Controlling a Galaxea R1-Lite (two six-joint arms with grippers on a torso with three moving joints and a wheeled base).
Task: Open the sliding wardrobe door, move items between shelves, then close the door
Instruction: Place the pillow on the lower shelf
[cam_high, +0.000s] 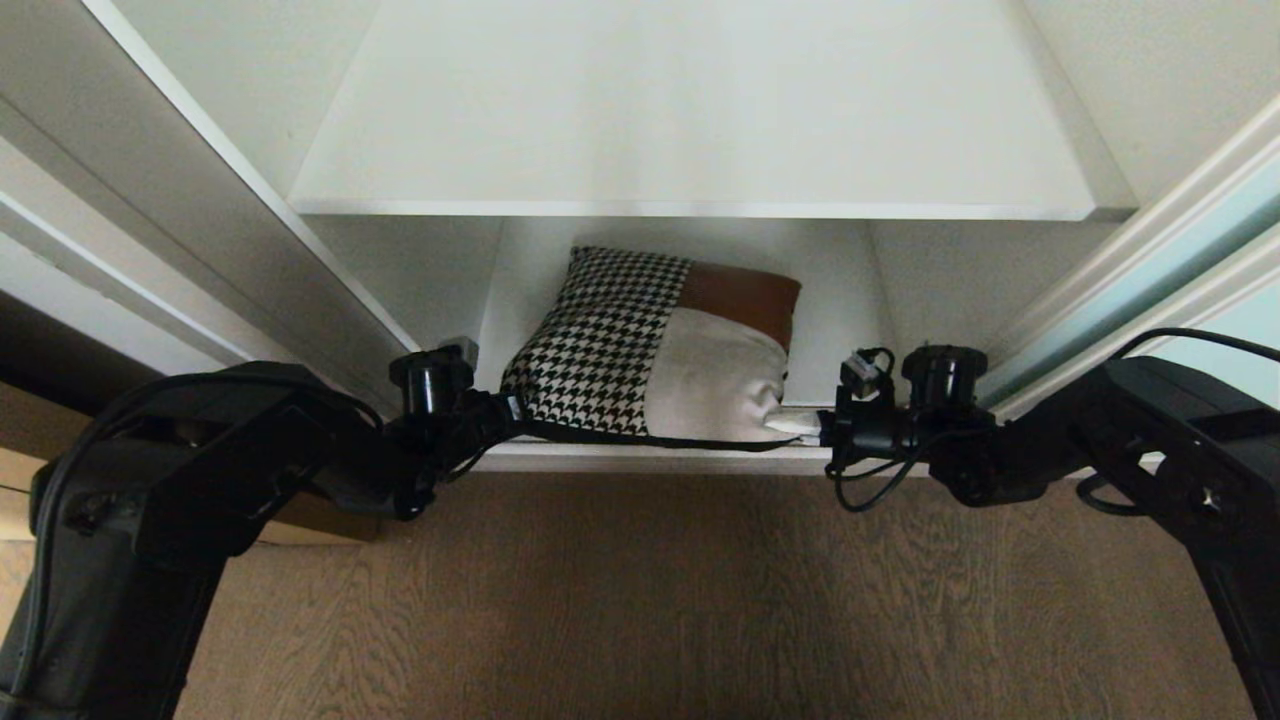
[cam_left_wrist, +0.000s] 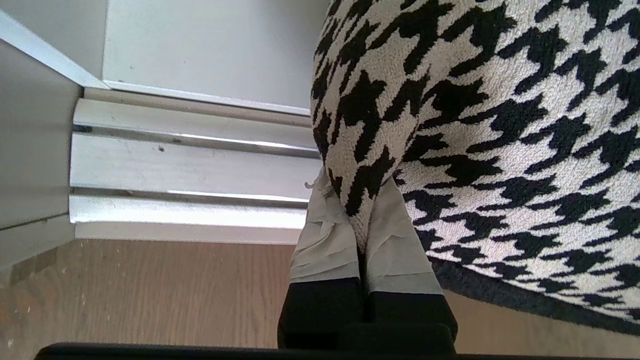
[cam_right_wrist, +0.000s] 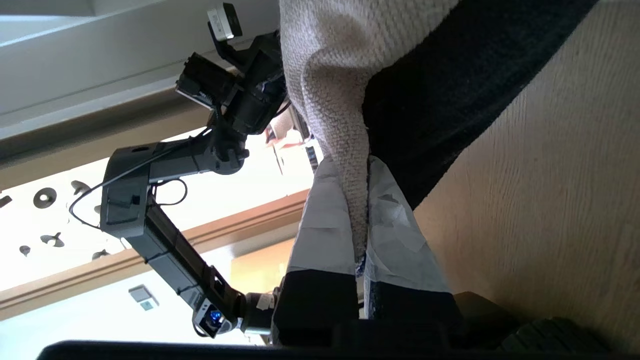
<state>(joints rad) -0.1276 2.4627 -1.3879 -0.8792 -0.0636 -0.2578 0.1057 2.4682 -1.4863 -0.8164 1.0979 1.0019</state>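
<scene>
While both grippers pinch the cushion, left gripper on its houndstooth corner, right gripper on the beige corner, it sits on the bottom shelf; the upper shelf waits bare, the sliding door open.

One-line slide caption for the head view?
Both grippers, left and right, pinch the cushion at its front corners on the lower shelf.

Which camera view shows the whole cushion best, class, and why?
The head view: the cushion shows whole on the lower shelf, houndstooth, grey and brown parts together. The left wrist view gives only its houndstooth corner pinched in the left tool; the right wrist view only its grey corner in the right tool.
</scene>
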